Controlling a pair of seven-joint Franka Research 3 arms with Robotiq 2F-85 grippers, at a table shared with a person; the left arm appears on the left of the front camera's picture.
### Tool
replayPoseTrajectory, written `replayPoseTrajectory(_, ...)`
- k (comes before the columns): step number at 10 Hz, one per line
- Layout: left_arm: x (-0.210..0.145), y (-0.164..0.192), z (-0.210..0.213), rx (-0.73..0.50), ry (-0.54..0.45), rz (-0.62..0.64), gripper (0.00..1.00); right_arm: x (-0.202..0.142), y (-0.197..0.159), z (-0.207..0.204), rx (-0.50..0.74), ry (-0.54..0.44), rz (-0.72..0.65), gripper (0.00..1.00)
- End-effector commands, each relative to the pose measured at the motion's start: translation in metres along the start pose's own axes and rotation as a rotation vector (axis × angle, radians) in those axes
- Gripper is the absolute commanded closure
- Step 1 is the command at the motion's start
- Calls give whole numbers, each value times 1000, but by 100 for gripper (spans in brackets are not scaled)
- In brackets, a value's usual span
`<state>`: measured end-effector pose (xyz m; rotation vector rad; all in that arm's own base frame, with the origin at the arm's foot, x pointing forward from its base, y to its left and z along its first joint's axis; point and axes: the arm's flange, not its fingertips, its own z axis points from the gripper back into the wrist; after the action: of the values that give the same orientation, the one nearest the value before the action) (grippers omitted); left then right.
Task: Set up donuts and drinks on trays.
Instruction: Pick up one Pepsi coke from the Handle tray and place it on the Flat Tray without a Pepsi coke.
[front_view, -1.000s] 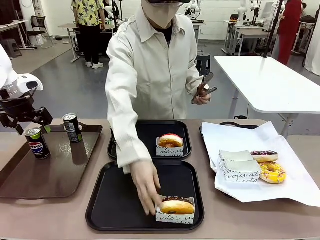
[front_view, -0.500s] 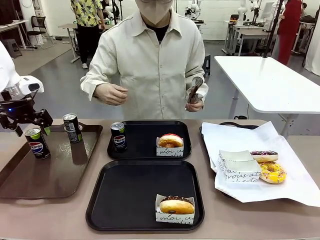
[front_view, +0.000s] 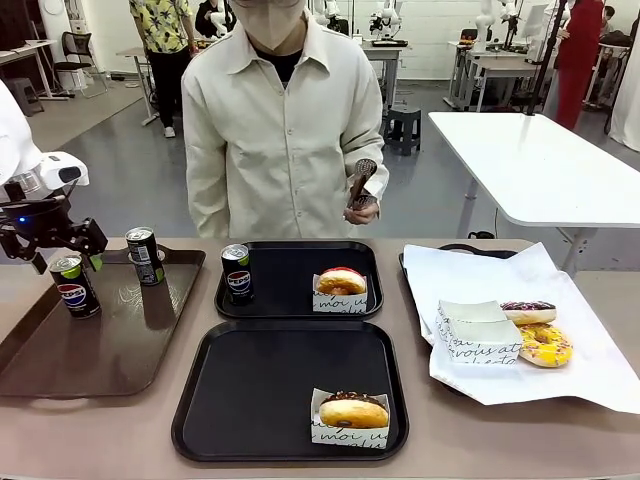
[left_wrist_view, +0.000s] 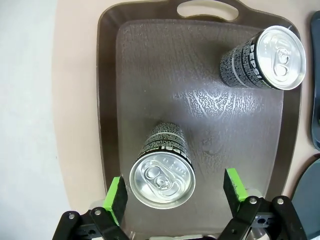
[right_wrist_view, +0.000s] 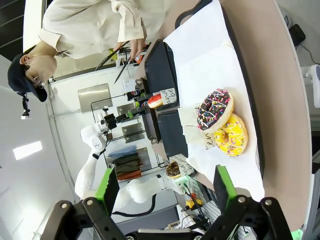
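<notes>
My left gripper (front_view: 62, 256) is open over the brown tray's (front_view: 110, 350) left Pepsi can (front_view: 75, 286). In the left wrist view the can's silver top (left_wrist_view: 162, 175) lies between the green pads, nearer the left one, with my gripper (left_wrist_view: 175, 192) not closed on it. A second can (front_view: 145, 256) stands behind. The far black tray (front_view: 290, 290) holds a can (front_view: 237, 273) and a pink donut (front_view: 341, 282). A chocolate donut (front_view: 352, 411) sits on the near black tray (front_view: 250, 390). My right gripper (right_wrist_view: 165, 187) is open and holds nothing.
At the right, white paper (front_view: 590, 370) carries a chocolate sprinkled donut (front_view: 527, 312), a yellow donut (front_view: 545, 345) and white sleeves (front_view: 480, 335). A person stands behind the table with tongs (front_view: 358, 185) in one hand. Another white table (front_view: 540, 160) stands at the back right.
The person's arm has pulled back from the near tray, leaving the chocolate donut there, and the person now stands upright. The can on the far tray has come into sight. My left gripper has stayed put.
</notes>
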<state>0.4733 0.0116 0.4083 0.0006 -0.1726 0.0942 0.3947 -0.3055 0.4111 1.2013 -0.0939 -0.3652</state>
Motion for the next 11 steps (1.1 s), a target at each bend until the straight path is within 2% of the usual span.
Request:
replayPoseTrajectory(1, 0, 0, 0, 0, 0, 0, 0, 1, 1, 0, 19, -7, 10, 0)
replayPoseTrajectory(3, 2, 7, -7, 8, -7, 32, 0, 1, 1, 0, 19, -7, 10, 0)
replayPoseTrajectory(5, 17, 13, -14, 3, 27, 45, 0, 1, 1, 0, 19, -7, 10, 0)
replayPoseTrajectory(7, 13, 13, -17, -3, 24, 59, 0, 1, 1, 0, 19, -7, 10, 0)
replayPoseTrajectory(9, 18, 13, -16, -49, 38, 21, 0, 1, 1, 0, 19, -7, 10, 0)
replayPoseTrajectory(10, 13, 13, -16, -49, 34, 33, 59, 1, 1, 0, 19, -7, 10, 0)
replayPoseTrajectory(11, 14, 13, -15, -47, 36, 32, 59, 1, 1, 0, 19, -7, 10, 0)
